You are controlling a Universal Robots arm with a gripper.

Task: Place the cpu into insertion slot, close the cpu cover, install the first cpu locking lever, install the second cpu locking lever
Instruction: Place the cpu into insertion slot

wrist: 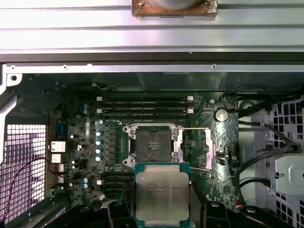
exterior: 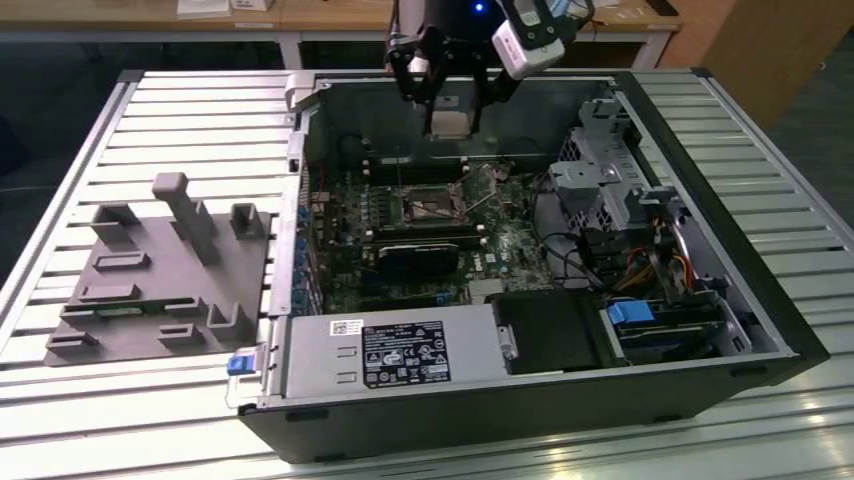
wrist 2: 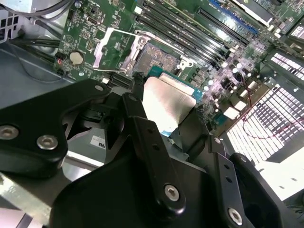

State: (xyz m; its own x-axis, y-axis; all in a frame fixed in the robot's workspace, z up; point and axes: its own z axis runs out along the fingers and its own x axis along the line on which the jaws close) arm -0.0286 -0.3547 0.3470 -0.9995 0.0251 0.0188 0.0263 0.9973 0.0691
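Note:
My gripper (exterior: 450, 112) hangs above the back of the open computer case, shut on the cpu (exterior: 450, 123), a flat square chip with a silver-grey top. Both wrist views show the cpu (wrist: 162, 194) (wrist 2: 167, 103) clamped between the black fingers (wrist 2: 142, 123). The insertion slot (exterior: 430, 208) lies below on the green motherboard, its dark centre uncovered (wrist: 152, 146) (wrist 2: 156, 56). The cpu cover (wrist: 208, 145) (wrist 2: 101, 49), a thin silvery frame, stands swung open beside the slot. The chip is held above the board, short of the slot.
The case wall (exterior: 441, 90) rises just behind the gripper. A drive cage with cables (exterior: 607, 185) stands on the exterior view's right, a silver power supply (exterior: 387, 355) at the front. Long memory slots (wrist: 145, 107) run beside the socket. A grey fixture (exterior: 154, 270) lies on the slatted table.

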